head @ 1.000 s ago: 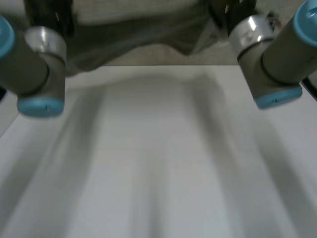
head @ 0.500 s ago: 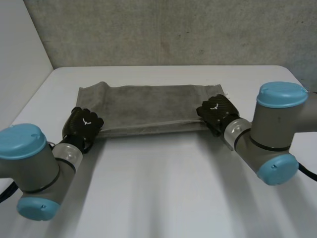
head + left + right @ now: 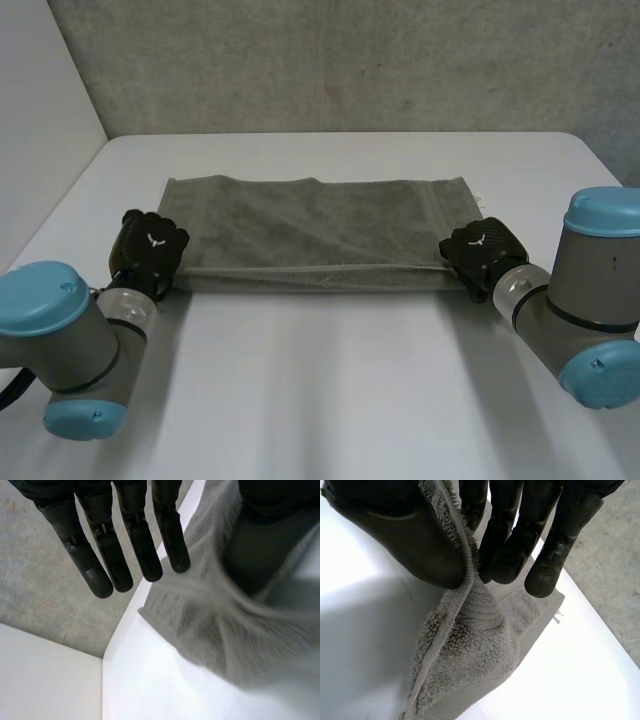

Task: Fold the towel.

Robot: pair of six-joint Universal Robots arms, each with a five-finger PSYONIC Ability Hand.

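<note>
A tidy fold likely depends on keeping the near corners of the grey towel (image 3: 320,235) level and its layers' edges matched before letting go. The right hand (image 3: 507,540) pinches its corner's hem between thumb and fingers. The left hand (image 3: 125,545) holds its fingers straight and clear of the towel, whose corner bunches beside its thumb; beyond both hands the towel lies doubled across the white table (image 3: 320,400).

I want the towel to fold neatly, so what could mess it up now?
The right hand pinches just a thin edge of the towel between thumb and fingers, so the cloth might slip out if pulled. The left hand has its fingers straight and off the cloth. If only the right end lifts, the fold could come out crooked.
</note>
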